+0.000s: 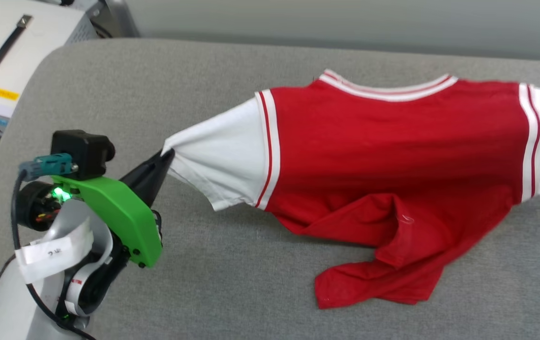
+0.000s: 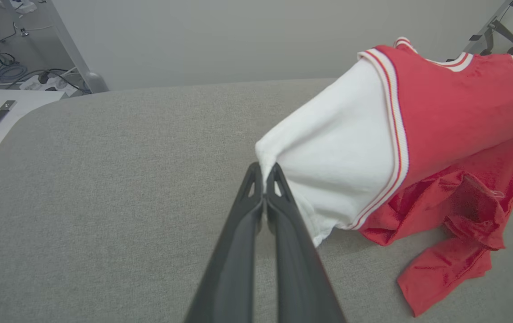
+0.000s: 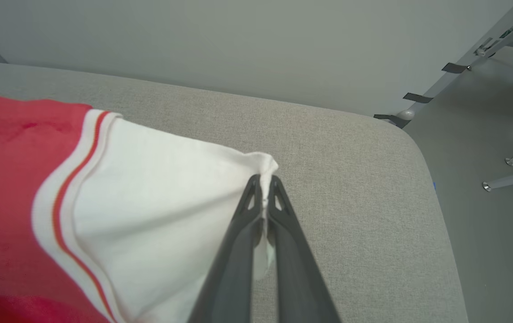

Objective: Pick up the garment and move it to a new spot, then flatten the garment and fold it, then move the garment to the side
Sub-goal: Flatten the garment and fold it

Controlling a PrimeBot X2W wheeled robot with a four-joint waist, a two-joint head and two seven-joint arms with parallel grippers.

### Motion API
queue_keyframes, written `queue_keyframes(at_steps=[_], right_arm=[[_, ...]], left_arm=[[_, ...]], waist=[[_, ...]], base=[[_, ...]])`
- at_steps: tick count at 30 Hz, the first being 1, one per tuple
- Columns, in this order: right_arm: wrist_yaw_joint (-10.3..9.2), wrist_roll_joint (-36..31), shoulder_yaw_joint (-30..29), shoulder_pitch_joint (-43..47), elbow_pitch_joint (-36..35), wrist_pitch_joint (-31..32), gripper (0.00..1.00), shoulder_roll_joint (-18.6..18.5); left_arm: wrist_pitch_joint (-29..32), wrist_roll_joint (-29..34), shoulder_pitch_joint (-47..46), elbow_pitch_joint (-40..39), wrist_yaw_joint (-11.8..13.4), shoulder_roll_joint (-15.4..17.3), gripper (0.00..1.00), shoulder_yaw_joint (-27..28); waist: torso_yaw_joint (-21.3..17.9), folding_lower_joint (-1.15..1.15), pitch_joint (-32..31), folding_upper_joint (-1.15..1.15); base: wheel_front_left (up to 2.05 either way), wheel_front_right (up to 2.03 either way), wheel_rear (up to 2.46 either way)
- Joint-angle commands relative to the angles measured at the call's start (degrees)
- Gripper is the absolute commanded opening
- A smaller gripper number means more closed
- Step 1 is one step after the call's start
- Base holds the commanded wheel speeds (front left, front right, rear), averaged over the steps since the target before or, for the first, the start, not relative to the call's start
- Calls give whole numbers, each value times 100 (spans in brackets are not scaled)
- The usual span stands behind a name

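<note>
Red jersey shirt with white short sleeves and striped trim is strung across the middle and right of the head view, both ends lifted above the grey fabric-covered table! The left gripper, two long dark fingers pressed tight together, has the white sleeve's cuff corner pinched at centre-left of the frame. On the other side, the right gripper is clamped just as tight on the far sleeve's corner, white cloth bunched between its fingers. So the shirt's long axis runs sleeve to sleeve, left to right, an arm at each end. The collar sits toward the top, and the red hem sags crumpled onto the table at lower right-centre. My read: the carry depends on both arms travelling together to keep that span taut. If the ends close in, the body slumps further.
</note>
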Motion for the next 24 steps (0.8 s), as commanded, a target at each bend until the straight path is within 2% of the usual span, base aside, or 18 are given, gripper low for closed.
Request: queue_keyframes(at_steps=[1, 10, 17, 24], right_arm=[[-4, 37, -26, -125, -60, -80, 0, -80], [-4, 203, 65, -391, -395, -382, 0, -366], [-4, 301, 212, -583, -391, -636, 0, -456], [-4, 498, 258, -802, -382, -673, 0, -573]], left_arm=[[-77, 41, -128, -18, 19, 55, 0, 88], [-439, 214, -472, -117, 99, 236, 0, 507], [-583, 341, -737, -148, 152, 443, 0, 800], [-583, 372, -979, -82, 87, 696, 0, 982]], waist=[[-128, 0, -429, 0], [-218, 0, -991, 0], [-292, 0, -1341, 0], [-314, 0, -1476, 0]], base=[[0, 0, 0], [0, 0, 0], [0, 0, 0], [0, 0, 0]])
